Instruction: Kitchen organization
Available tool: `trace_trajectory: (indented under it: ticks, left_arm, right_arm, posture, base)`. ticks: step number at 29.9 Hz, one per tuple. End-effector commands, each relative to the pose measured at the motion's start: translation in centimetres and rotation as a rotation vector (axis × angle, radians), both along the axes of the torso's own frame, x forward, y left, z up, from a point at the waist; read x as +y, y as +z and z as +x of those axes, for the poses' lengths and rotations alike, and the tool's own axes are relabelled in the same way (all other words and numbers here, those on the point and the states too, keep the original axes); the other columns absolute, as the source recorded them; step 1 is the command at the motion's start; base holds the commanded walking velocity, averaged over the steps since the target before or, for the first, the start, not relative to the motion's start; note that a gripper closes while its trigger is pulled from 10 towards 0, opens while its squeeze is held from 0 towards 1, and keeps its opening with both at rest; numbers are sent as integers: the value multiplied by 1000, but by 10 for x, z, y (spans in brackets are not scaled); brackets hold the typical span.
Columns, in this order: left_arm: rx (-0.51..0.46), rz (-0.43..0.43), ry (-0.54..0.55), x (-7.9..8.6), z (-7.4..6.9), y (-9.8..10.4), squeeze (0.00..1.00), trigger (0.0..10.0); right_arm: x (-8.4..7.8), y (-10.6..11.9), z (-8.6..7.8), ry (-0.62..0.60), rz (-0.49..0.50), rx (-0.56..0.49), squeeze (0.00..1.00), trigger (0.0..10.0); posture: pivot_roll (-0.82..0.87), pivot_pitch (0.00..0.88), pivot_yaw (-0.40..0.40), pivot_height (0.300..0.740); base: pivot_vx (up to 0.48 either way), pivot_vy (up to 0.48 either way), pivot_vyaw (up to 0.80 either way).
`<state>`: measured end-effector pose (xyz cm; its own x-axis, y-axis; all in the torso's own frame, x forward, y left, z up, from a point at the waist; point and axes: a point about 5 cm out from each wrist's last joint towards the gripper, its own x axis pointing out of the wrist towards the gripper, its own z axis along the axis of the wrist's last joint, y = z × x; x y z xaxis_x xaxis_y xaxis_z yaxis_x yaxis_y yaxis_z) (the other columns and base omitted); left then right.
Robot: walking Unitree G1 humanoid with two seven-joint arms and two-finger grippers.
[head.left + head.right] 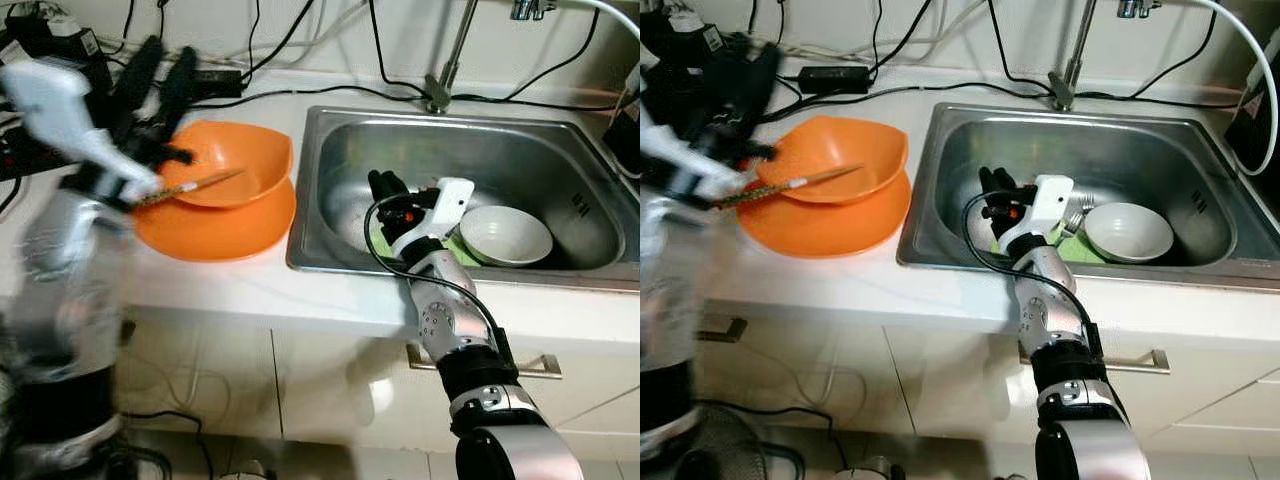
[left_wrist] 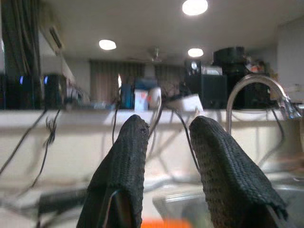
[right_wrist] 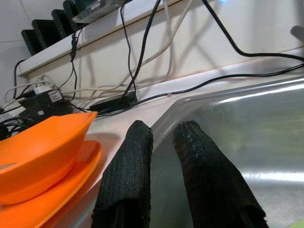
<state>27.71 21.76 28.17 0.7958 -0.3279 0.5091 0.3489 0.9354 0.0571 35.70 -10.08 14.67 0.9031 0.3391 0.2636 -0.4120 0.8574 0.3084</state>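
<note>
The right tool (image 1: 387, 188) reaches over the table's (image 1: 250, 290) front edge and above the steel sink (image 1: 330, 240), its two black fingers a narrow gap apart and holding nothing. Just beside it in the basin sits a white bowl (image 1: 505, 235) on a green mat (image 1: 463, 251). On the table left of the sink, an orange bowl (image 1: 245, 160) rests on an orange plate (image 1: 215, 230), chopsticks (image 1: 190, 187) lying across it. By its near left side hovers the blurred left tool (image 1: 158, 72), fingers slightly parted and empty.

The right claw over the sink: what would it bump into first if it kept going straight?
Probably the wall behind the sink; the right claw points over the steel back left corner with nothing between, though depth is hard to judge.
</note>
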Motion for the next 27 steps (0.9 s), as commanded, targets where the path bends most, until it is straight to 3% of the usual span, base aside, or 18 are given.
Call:
trace_trajectory:
  ticks: [1, 5, 9, 15, 23, 24, 25, 26, 27]
  left_arm:
    - [19, -4, -50, 5, -7, -2, 0, 10000]
    - [99, -26, -72, 24, -18, -22, 0, 10000]
    - [171, -77, 7, 42, -25, -42, 0, 10000]
    - [276, -108, 21, 42, -29, -69, 0, 10000]
    - [318, -115, 12, 40, -31, -82, 0, 10000]
    - [319, -117, 11, 39, -30, -82, 133, 10000]
    - [319, -119, 11, 38, -30, -83, 133, 10000]
    - [314, -121, 11, 37, -29, -83, 1000, 10000]
    - [313, -122, 11, 36, -29, -83, 1000, 10000]
  right_arm:
    - [0, 1, 1, 8, 11, 7, 0, 10000]
    - [2, 0, 1, 12, 15, 11, 0, 10000]
    - [0, 0, 1, 7, 21, 11, 0, 10000]
    - [-3, 0, 1, -4, 24, 12, 0, 10000]
    - [-4, 0, 1, -11, 24, 11, 0, 10000]
    - [-4, 0, 1, -12, 25, 11, 0, 10000]
    - [-5, 0, 1, -13, 25, 10, 0, 10000]
    - [-5, 0, 0, -15, 25, 9, 0, 10000]
    - [-5, 0, 0, -16, 26, 9, 0, 10000]
  posture:
    - [195, 54, -49, 740]
    - [207, 60, -55, 740]
    - [203, 66, -53, 740]
    - [200, 71, -55, 740]
    - [195, 72, -55, 740]
    - [194, 72, -55, 740]
    - [194, 72, -55, 740]
    - [191, 72, -55, 740]
    - [191, 72, -55, 740]
  base:
    - [0, 0, 0]
    - [0, 0, 0]
    - [0, 0, 0]
    - [0, 0, 0]
    - [0, 0, 0]
    - [0, 0, 0]
    - [0, 0, 0]
    - [0, 0, 0]
    - [0, 0, 0]
